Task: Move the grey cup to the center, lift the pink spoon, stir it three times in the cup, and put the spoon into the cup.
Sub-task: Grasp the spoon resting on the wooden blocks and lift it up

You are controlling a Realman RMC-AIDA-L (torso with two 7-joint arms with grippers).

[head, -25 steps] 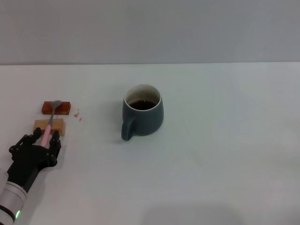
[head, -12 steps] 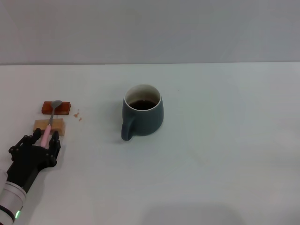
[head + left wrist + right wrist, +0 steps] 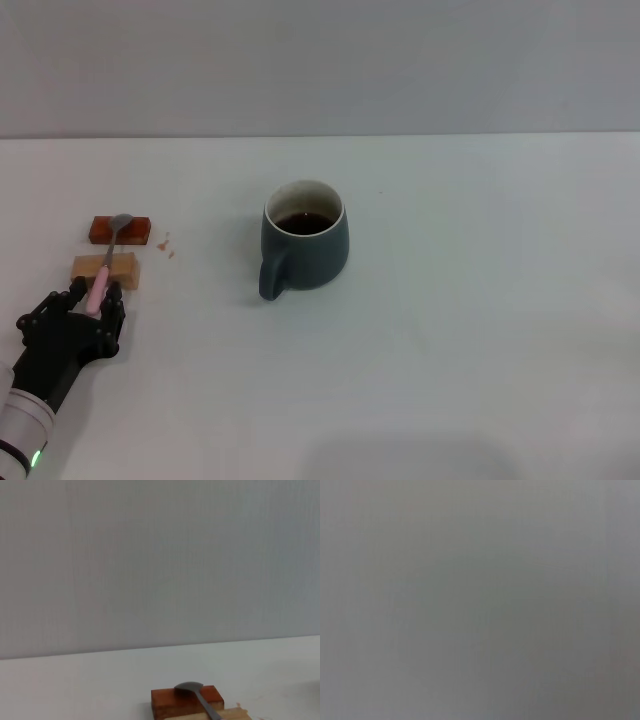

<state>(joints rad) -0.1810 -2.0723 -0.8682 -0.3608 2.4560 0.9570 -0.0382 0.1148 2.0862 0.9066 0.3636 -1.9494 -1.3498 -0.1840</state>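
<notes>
At far left, left claw [image 3: 93, 297] seemingly grips pink spoon [image 3: 103, 270].

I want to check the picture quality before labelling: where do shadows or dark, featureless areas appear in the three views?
Head view: even soft light, a faint shadow beside the squat blue-grey ceramic mug, a darker patch on the white table at the near edge. Left wrist view: the grey metal spoon bowl rests on a reddish-brown block, evenly lit. Right wrist view: only uniform grey, nothing recognisable.

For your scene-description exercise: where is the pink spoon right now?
In the head view, the pink spoon lies at the table's far left, across the tan block and reddish-brown block, its handle end at the left gripper.
</notes>
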